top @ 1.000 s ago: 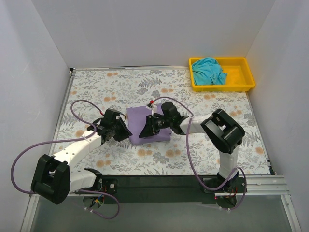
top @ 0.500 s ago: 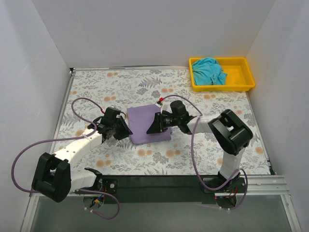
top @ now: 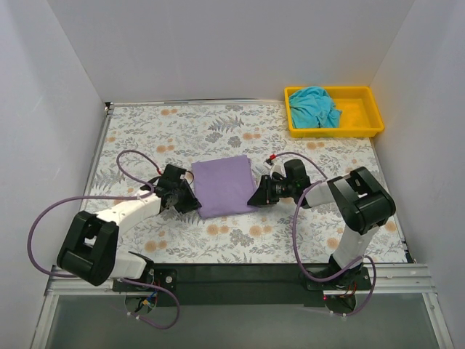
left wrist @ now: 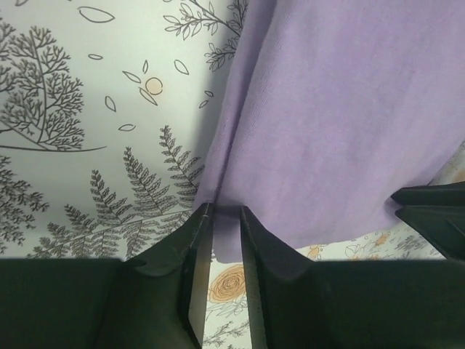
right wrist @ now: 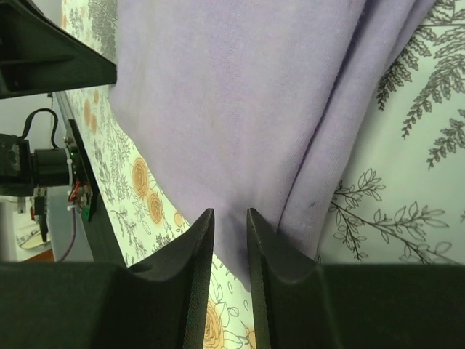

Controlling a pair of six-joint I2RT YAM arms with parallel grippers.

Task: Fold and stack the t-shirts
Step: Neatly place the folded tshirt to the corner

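White walls (top: 218, 51) enclose the work cell on three sides. The tabletop (top: 182, 131) carries a floral print of grey ferns and orange blossoms.

Top external view: the lavender t-shirt (top: 224, 185) lies folded into a flat rectangle between the two claws. The left claw (top: 190, 203) meets its left edge and the right claw (top: 256, 198) meets its right edge. Well beyond the right claw, in the far right corner, a yellow tray (top: 370, 109) holds the crumpled teal t-shirt (top: 316, 107). A black rail (top: 240, 273) runs along the near edge behind both arm bases.

Left wrist view: the left claw (left wrist: 225, 211) has its fingers drawn almost together, leaving a narrow slit. The lavender t-shirt (left wrist: 341, 109) spreads ahead and to the right, and its lower corner reaches the fingertips. Printed tabletop (left wrist: 87, 109) lies ahead to the left. Whether cloth is clamped cannot be determined.

Right wrist view: the right claw (right wrist: 230, 214) shows the same narrow slit, with purple cloth visible in it. The lavender t-shirt (right wrist: 232, 94) fills the area ahead, with a layered fold edge just right of the fingertips. Tabletop (right wrist: 407, 167) shows further right. Clamping cannot be determined.
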